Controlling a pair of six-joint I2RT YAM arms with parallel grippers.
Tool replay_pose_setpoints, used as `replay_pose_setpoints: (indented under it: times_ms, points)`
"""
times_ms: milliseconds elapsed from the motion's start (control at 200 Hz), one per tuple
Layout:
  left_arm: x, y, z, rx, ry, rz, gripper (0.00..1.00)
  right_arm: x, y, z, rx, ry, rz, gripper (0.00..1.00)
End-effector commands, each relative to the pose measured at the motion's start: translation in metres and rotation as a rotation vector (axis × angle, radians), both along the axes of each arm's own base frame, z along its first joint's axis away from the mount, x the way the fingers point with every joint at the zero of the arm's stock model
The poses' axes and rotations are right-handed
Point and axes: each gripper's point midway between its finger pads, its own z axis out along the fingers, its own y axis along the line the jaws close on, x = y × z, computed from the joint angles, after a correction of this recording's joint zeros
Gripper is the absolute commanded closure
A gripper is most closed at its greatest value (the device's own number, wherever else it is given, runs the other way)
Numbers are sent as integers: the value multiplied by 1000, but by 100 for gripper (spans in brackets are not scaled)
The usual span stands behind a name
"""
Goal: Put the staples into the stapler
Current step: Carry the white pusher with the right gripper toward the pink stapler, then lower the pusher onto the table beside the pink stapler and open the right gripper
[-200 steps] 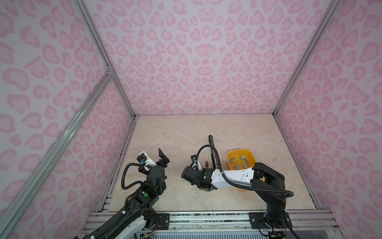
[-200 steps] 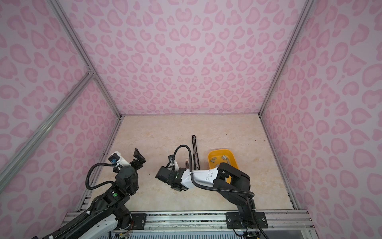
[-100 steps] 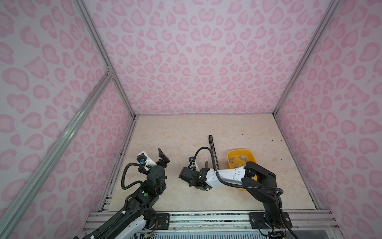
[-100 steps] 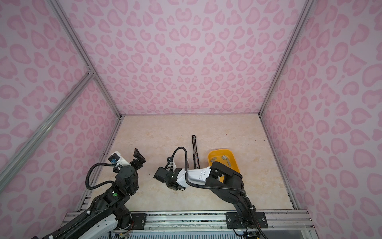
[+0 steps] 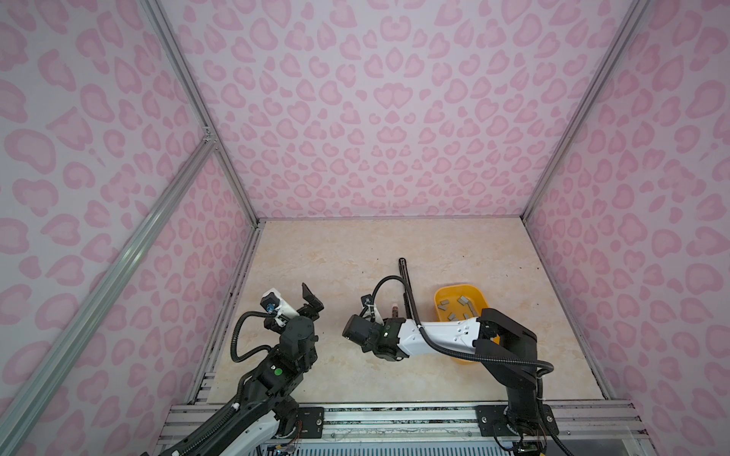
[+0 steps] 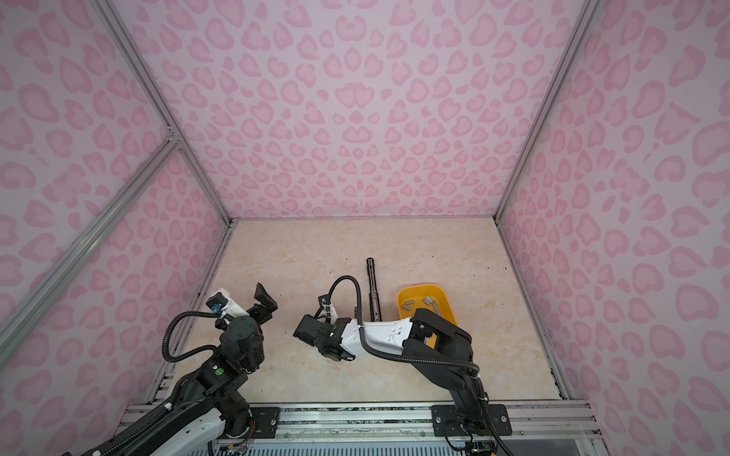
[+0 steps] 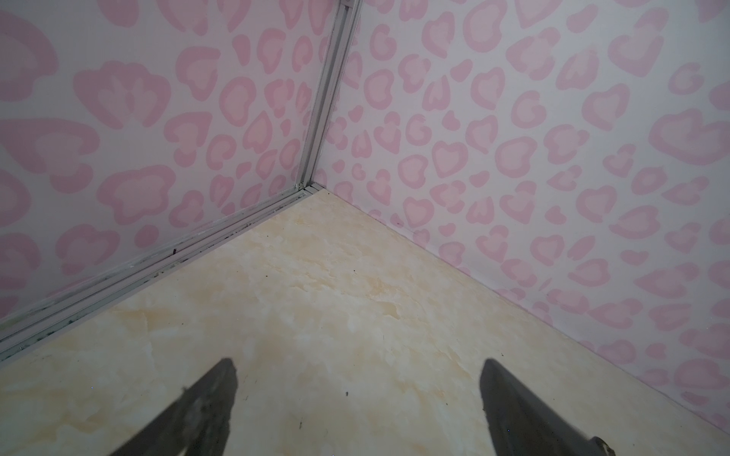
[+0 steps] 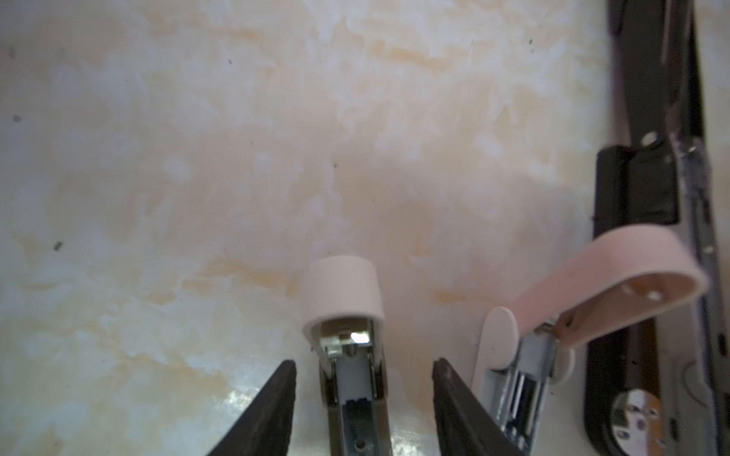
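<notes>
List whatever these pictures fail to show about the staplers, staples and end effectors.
Right end effector: hidden under its wrist in both top views; the wrist view's edge cuts off all but the fingertips.
White stapler: rear cut off there; channel too blurred to tell if loaded.
Staples: tray partly behind the right arm, so no full count.
Left end effector: only fingertips in its wrist view.

My left hand point(image 5: 312, 298) hangs above the beige surface point(image 5: 335, 256), fingers apart. My right arm point(image 5: 442, 335) reaches toward the middle, crossing the near end of a long black stapler point(image 5: 405, 278). A small pink stapler point(image 5: 394, 309) peeks out beside its wrist. Grey staples point(image 5: 462, 301) lie scattered in the yellow tray point(image 5: 454, 287).
</notes>
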Motion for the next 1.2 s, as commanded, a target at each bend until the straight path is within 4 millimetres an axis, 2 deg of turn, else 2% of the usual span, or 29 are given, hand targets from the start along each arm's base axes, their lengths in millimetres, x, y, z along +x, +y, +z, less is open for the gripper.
replay_pose_setpoints:
  times_ms: [0, 150, 340, 670, 890, 1195]
  points:
    - [0, 1, 7, -20, -18, 5, 3, 12, -22, 21, -48, -103, -33, 44]
    - [-1, 1, 8, -24, -24, 6, 3, 20, -51, 36, -75, -150, -93, 46]
    - [-1, 2, 8, -25, -25, 6, 3, 30, -70, 26, -101, -116, -130, 46]
    - [1, 0, 5, -21, -14, 2, 3, 41, -64, 1, -103, -26, -111, 41]
    - [2, -1, 4, -21, -8, -4, 3, 44, -52, -2, -80, -10, -70, 47]
    - [2, -2, 6, -24, -10, -8, 3, 43, -48, -3, -67, 0, -52, 53]
